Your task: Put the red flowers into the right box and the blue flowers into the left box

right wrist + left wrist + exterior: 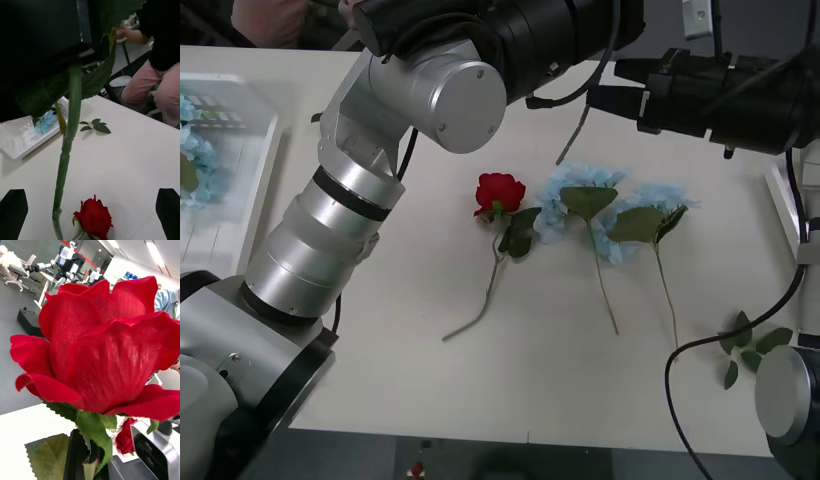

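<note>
Left gripper (84, 461) clamps a rose (101, 348) by its stem, high over the far table beside the spread-open right gripper (90, 210), likely a handover toward the right box (780, 195).

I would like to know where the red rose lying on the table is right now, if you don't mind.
In the front view, the red rose lies near the middle of the table, just left of the two blue flowers, stem trailing toward the robot.

One red rose (499, 191) lies on my desk (480, 380), two blue flowers (580, 205) just beside it, another blue cluster in the left box (230, 190).
</note>
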